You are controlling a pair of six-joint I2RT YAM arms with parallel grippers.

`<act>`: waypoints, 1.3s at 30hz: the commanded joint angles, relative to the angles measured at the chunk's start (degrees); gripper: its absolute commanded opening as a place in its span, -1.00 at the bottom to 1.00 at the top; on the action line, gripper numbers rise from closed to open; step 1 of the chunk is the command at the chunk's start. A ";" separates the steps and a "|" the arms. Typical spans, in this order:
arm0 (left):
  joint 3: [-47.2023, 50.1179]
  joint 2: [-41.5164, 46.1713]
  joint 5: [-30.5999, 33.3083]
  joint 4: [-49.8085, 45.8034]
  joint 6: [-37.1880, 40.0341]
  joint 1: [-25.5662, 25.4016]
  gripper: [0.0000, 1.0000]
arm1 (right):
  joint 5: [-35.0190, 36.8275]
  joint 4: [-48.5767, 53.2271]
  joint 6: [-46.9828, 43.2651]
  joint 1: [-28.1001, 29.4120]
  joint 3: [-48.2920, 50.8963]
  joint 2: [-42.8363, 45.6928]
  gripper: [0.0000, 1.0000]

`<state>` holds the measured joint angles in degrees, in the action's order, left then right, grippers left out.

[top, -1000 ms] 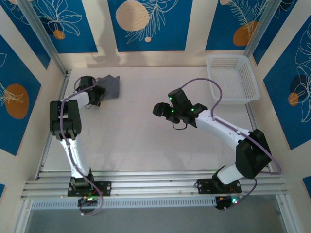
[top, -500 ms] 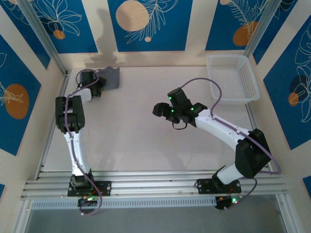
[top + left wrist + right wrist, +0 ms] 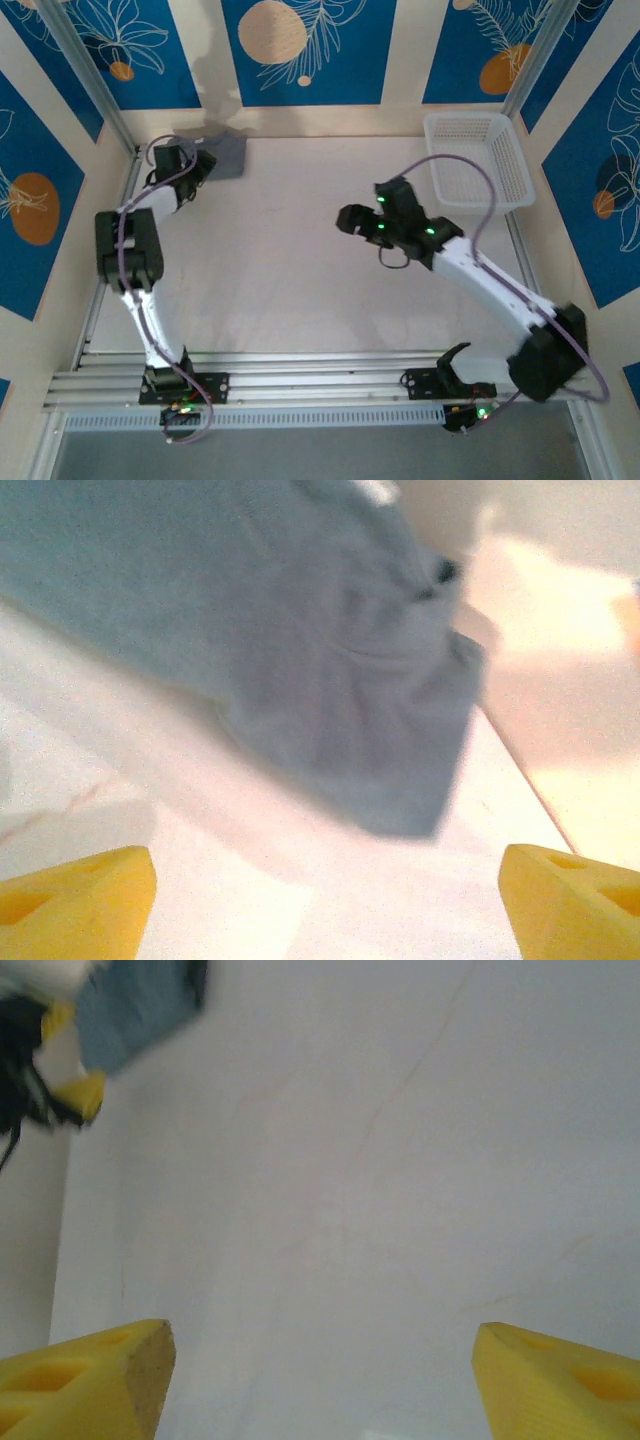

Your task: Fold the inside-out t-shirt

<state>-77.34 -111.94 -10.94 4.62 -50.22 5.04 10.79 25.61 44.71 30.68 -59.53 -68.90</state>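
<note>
The inside-out t-shirt (image 3: 227,153) lies as a small dark grey bundle in the table's far left corner, against the back wall. My left gripper (image 3: 203,164) sits just left of it, open, with its yellow fingertips (image 3: 75,905) spread wide over bare table. In the left wrist view the t-shirt (image 3: 300,650) lies ahead of the left gripper (image 3: 325,910), and no cloth is between the fingers. My right gripper (image 3: 346,219) hovers open over the table's middle, well away from the shirt. The right wrist view has the right gripper (image 3: 320,1385) over bare table and the t-shirt (image 3: 135,1005) far off at the top left.
A white basket (image 3: 478,160) stands at the back right corner. The back wall and the left side rail (image 3: 118,210) close in around the shirt. Bare white table (image 3: 290,280) spreads between the two arms.
The left gripper carried the shirt toward the back wall, then opened and let it go. The right arm stretched out, shifting its gripper right and slightly back.
</note>
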 commanded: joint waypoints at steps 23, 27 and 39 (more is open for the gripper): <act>60.02 52.69 34.27 24.75 47.56 -17.47 0.98 | -0.55 -80.62 -34.97 -31.85 39.35 -18.44 0.98; 56.05 37.84 27.88 31.55 48.95 -14.70 0.98 | -6.47 -80.19 -36.08 -32.47 38.63 -19.82 0.98; 55.88 22.86 15.32 48.49 50.82 -7.94 0.98 | 2.31 -73.87 -37.49 -29.23 36.72 -18.26 0.99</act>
<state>-20.18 -88.49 9.65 46.87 0.05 -3.07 11.66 -46.04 8.84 1.65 -21.76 -87.68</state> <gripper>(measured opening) 0.990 0.992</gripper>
